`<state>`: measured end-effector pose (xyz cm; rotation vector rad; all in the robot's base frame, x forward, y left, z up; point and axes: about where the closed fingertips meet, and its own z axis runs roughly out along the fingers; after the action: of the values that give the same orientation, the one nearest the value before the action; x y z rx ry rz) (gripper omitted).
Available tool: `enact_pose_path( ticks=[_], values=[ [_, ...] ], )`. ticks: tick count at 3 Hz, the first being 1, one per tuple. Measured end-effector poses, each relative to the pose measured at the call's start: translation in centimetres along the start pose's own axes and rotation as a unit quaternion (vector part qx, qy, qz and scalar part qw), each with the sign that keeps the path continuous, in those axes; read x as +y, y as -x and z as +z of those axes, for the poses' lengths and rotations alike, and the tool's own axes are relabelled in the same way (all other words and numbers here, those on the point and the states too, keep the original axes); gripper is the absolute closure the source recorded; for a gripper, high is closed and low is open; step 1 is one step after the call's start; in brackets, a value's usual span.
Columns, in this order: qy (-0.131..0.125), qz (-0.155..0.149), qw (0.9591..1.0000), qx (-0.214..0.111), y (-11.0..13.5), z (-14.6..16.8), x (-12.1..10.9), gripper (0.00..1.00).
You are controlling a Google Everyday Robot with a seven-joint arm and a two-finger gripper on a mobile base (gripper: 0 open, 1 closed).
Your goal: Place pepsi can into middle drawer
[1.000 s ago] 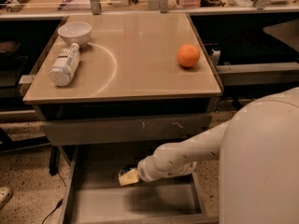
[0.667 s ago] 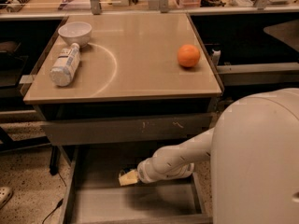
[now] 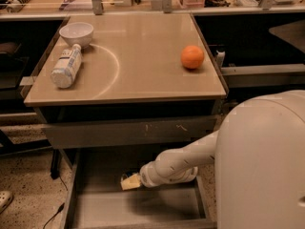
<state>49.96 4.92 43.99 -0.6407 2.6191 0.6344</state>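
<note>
The camera view shows one orange (image 3: 192, 57), one white bottle (image 3: 66, 67) and one bowl (image 3: 76, 33) on the worktop (image 3: 147, 46) above the one open middle drawer (image 3: 138, 209), inside which the tool (image 3: 129, 181) hangs, its grip impossible to tell, the pepsi can and its long axis hidden.

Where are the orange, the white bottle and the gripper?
orange (image 3: 192, 57): camera view, middle of the fruit.
white bottle (image 3: 66, 66): camera view, middle of its lying body.
gripper (image 3: 129, 181): camera view, its pale tip, low over the open middle drawer (image 3: 143, 209).
</note>
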Motion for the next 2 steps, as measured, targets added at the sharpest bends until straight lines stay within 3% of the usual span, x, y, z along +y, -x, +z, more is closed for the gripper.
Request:
enact_pose_path(
  ticks=[2],
  values=[
    [0.0, 0.0, 1.0, 0.0, 0.0, 0.0, 0.0, 0.34]
  ],
)
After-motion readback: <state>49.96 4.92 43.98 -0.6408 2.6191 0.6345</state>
